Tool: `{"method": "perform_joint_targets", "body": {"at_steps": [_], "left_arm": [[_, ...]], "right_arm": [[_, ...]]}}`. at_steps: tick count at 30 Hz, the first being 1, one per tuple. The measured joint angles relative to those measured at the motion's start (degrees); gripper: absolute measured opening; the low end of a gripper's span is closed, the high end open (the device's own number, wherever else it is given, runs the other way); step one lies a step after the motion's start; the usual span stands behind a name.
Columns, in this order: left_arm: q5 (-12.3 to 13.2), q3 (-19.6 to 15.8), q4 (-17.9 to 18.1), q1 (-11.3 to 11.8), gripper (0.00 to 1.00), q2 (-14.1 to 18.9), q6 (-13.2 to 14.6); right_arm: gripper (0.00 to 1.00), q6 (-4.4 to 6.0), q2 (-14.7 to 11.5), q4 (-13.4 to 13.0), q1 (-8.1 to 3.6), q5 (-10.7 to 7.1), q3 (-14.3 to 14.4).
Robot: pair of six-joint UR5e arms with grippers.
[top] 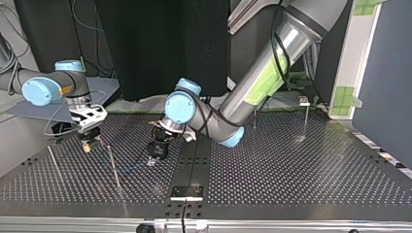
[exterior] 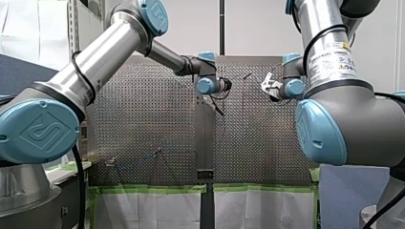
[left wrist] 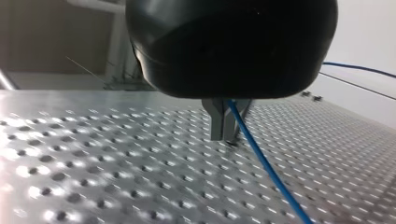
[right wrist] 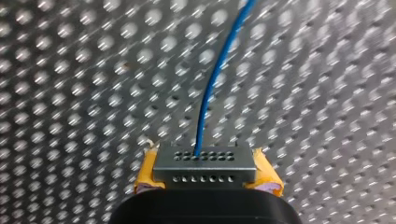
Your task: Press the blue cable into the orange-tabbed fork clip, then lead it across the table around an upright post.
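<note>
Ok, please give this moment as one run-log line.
left gripper: shut on blue cable | right gripper: cable runs ahead of it | both low over table

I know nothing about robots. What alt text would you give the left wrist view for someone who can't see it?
My left gripper, black with metal fingers, pinches a blue cable close above the perforated table. The cable slants from the fingers toward the camera.

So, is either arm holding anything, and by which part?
Both hold something. My left jaws pinch the blue cable partway along; my right jaws hold a small metal piece that the cable runs to.
</note>
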Motion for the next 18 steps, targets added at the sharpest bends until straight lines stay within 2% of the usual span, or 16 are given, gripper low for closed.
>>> {"method": "perform_joint_targets", "body": {"at_steps": [3,5,7,8,10,11,13,14,16,17,18], "left_arm": [[-0.7,0.0,-0.8,-0.4,0.02,-0.4,1.2],[-0.9,0.0,-1.3,-0.5,0.05,-0.5,1.7],[-1.0,0.0,-1.7,-0.5,0.20,-0.6,1.8],[-1.1,0.0,-1.9,-0.5,0.20,-0.6,1.8],[-1.1,0.0,-2.2,-0.5,0.41,-0.6,1.7],[-1.0,0.0,-2.3,-0.4,0.41,-0.6,1.6],[-1.1,0.0,-2.4,-0.4,0.53,-0.6,1.2],[-1.1,0.0,-2.4,-0.4,0.53,-0.6,0.8],[-1.2,0.0,-2.3,-0.3,0.64,-0.6,0.4],[-1.3,0.0,-2.2,-0.3,0.64,-0.6,0.1],[-1.5,0.0,-2.1,-0.3,0.75,-0.6,-0.1]], "right_arm": [[0.00,-0.57,0.6,-0.1,-0.09,0.10,0.7],[0.00,-0.96,1.0,-0.3,-0.13,0.18,1.2],[0.00,-1.33,1.6,-0.7,-0.16,0.22,1.7],[0.00,-1.44,1.8,-1.0,-0.19,0.24,2.0],[0.00,-1.71,2.4,-1.8,-0.26,0.25,2.7],[0.00,-1.86,2.7,-2.1,-0.31,0.25,3.0],[0.00,-2.16,3.1,-2.8,-0.46,0.25,3.7],[0.00,-2.26,3.2,-3.2,-0.53,0.23,3.9],[0.00,-2.50,3.3,-3.8,-0.68,0.20,4.5],[0.00,-2.57,3.4,-4.1,-0.76,0.19,4.7],[0.00,-2.66,3.4,-4.5,-0.90,0.17,5.1]]}}
